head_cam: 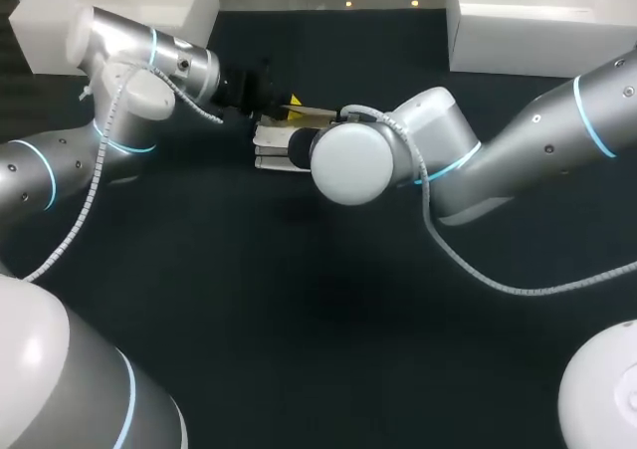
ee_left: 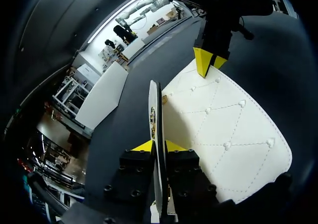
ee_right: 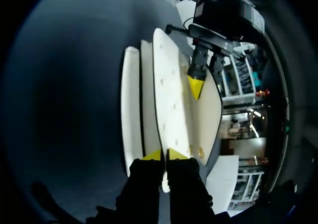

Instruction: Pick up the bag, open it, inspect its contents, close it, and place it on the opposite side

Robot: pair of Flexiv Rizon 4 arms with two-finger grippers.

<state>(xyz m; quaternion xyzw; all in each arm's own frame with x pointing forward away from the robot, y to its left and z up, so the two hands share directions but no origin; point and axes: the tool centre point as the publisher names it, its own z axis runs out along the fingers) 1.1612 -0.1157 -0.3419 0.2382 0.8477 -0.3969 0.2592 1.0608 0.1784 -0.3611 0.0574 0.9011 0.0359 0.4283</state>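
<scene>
A white quilted bag (head_cam: 274, 150) lies at the middle back of the dark table, between my two grippers. In the left wrist view my left gripper (ee_left: 158, 145) is shut on a thin, dark-edged panel of the bag that carries a gold clasp (ee_left: 153, 117). The quilted flap (ee_left: 223, 124) spreads out beside that panel. My right gripper (ee_left: 207, 65) pinches the flap's far edge. In the right wrist view my right gripper (ee_right: 164, 155) is shut on the quilted flap (ee_right: 171, 100), and my left gripper (ee_right: 196, 85) is ahead on the cream inner panel. From above, my right wrist (head_cam: 348, 160) hides its own fingers.
A white box (head_cam: 119, 11) stands at the back left and another white box (head_cam: 537, 21) at the back right. The dark table cloth (head_cam: 328, 320) lies bare in front of the bag. Both arms' cables (head_cam: 468, 270) hang over the table.
</scene>
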